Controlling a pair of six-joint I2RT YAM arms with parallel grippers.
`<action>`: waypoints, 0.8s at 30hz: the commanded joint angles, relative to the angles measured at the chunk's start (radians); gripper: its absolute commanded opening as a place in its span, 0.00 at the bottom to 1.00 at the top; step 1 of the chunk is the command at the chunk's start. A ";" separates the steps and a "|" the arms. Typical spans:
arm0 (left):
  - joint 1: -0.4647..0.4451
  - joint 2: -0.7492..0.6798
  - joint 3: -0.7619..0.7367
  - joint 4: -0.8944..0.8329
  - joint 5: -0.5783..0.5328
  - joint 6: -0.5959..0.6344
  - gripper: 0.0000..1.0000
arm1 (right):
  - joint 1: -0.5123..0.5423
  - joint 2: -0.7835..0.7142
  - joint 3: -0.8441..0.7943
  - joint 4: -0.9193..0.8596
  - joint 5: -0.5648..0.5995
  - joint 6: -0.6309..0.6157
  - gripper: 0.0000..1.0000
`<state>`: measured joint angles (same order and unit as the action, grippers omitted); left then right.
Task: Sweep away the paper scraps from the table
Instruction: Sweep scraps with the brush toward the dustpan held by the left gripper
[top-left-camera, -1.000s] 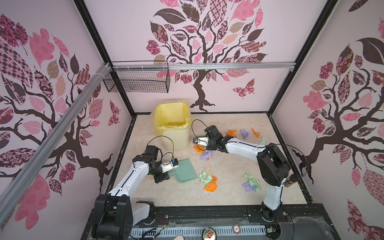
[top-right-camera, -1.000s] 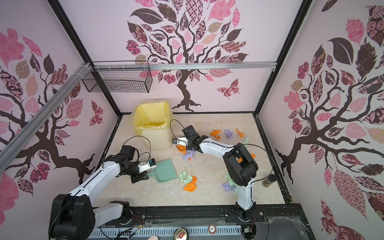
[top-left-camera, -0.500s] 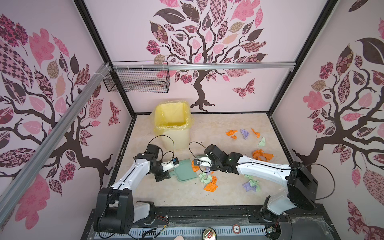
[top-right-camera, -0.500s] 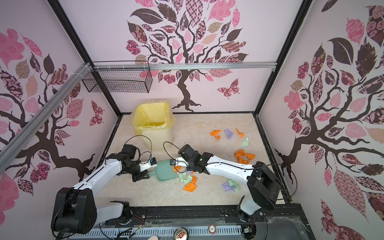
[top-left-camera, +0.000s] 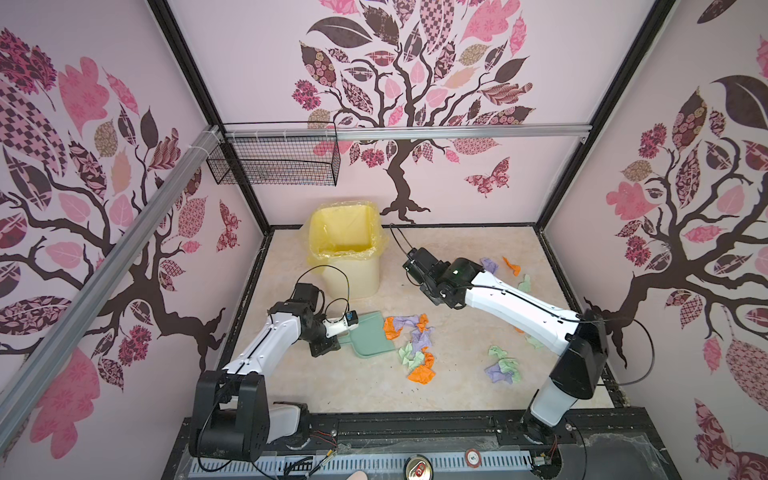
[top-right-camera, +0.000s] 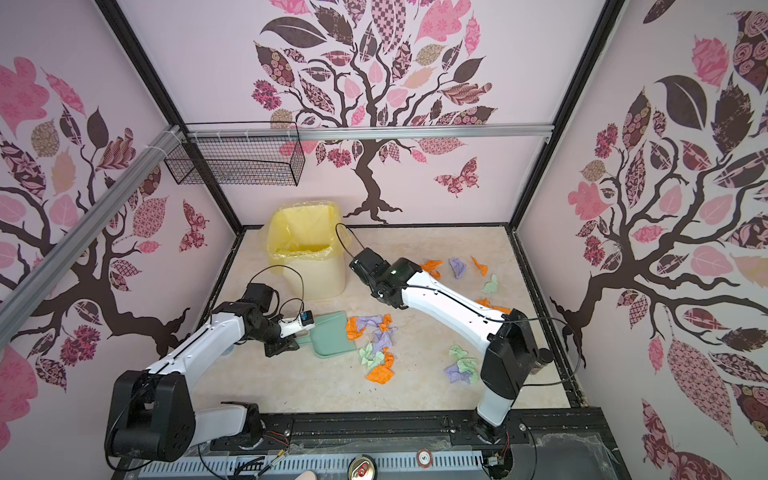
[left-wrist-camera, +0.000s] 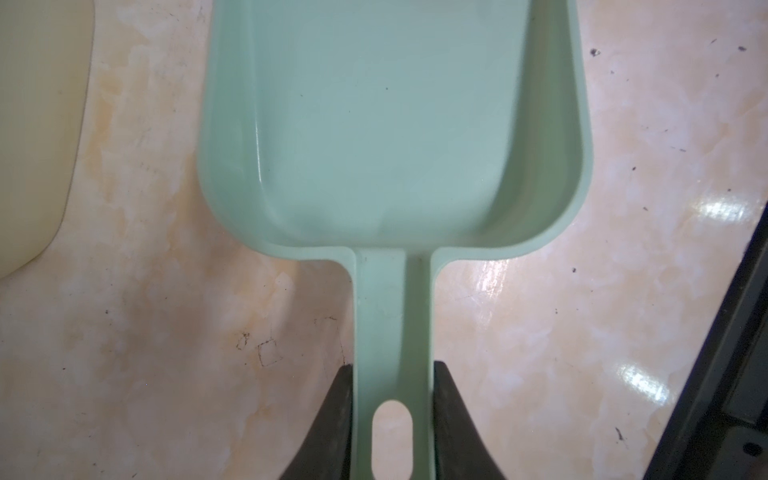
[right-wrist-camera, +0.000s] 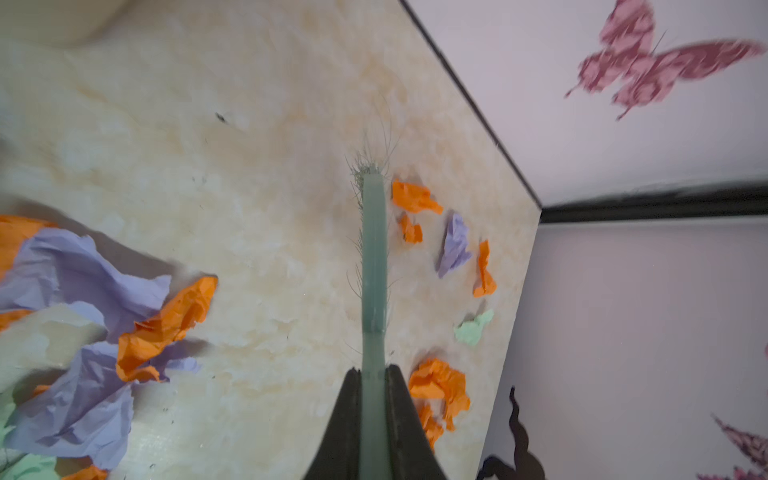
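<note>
Paper scraps (top-left-camera: 409, 336) in orange, lilac and pale green lie heaped on the table (top-left-camera: 457, 395), just beside the open mouth of the teal dustpan (top-left-camera: 370, 334). A smaller clump (top-left-camera: 503, 370) sits near the right arm's base, and other scraps (top-right-camera: 457, 268) are scattered toward the far right corner. The left pincer (left-wrist-camera: 392, 374) is clamped narrowly on the dustpan's handle, the pan lying flat on the table near the yellow-lined bin (top-left-camera: 349, 249). The right pincer (right-wrist-camera: 372, 374) is pinched tight on the teal brush (right-wrist-camera: 372, 249), its wrist near the bin, the brush apart from the heap.
</note>
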<state>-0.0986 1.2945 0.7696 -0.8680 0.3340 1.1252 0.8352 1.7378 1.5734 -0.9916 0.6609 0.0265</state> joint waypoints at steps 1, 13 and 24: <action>0.004 0.007 0.022 0.020 -0.002 0.047 0.00 | 0.007 0.058 -0.024 -0.223 -0.077 0.282 0.00; -0.050 -0.001 -0.016 0.062 -0.037 0.046 0.00 | 0.091 0.062 -0.047 -0.062 -0.237 0.465 0.00; -0.120 0.033 -0.019 0.096 -0.029 -0.016 0.00 | 0.193 0.141 0.061 -0.034 -0.328 0.516 0.00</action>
<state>-0.2062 1.3174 0.7685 -0.7906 0.2890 1.1320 1.0103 1.8454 1.5959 -1.0397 0.3866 0.5049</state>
